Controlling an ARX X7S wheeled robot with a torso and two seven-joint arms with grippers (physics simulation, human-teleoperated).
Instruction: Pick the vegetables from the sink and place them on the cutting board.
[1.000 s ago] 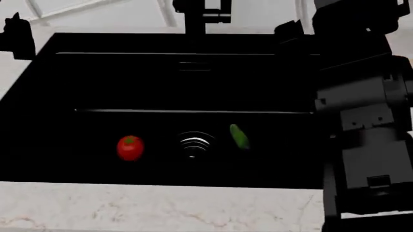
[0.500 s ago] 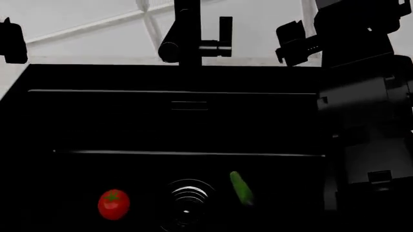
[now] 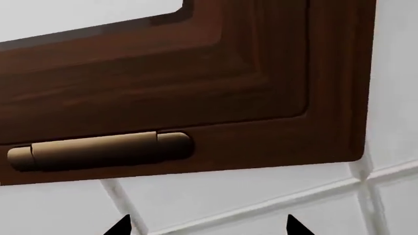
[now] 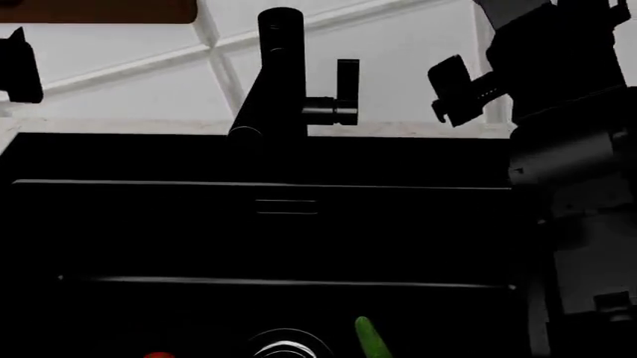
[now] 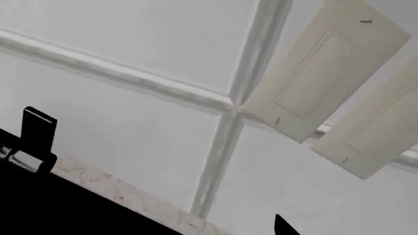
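Note:
The black sink (image 4: 298,224) fills the lower head view. At that view's bottom edge, only the tip of the green cucumber (image 4: 368,340) and a red sliver of the tomato (image 4: 157,355) show, either side of the chrome drain (image 4: 286,347). My left gripper (image 3: 207,227) is raised at the far left (image 4: 18,63), open, facing the tiled wall. My right gripper (image 4: 460,88) hangs above the sink's back right corner, holding nothing. One of its fingertips (image 5: 283,226) shows far off centre, so I read it as open. The cutting board is out of view.
A black faucet (image 4: 279,82) with a side lever stands behind the sink's middle. A marble counter strip (image 4: 418,128) and white tiled wall (image 4: 130,82) lie behind it. A brown cabinet door (image 3: 196,83) with a bar handle and two wall sockets (image 5: 320,83) are up on the wall.
The head view has tilted upward: sink, tomato and cucumber slid down the frame, and the faucet and wall came into view. Both grippers stay raised at the view's sides.

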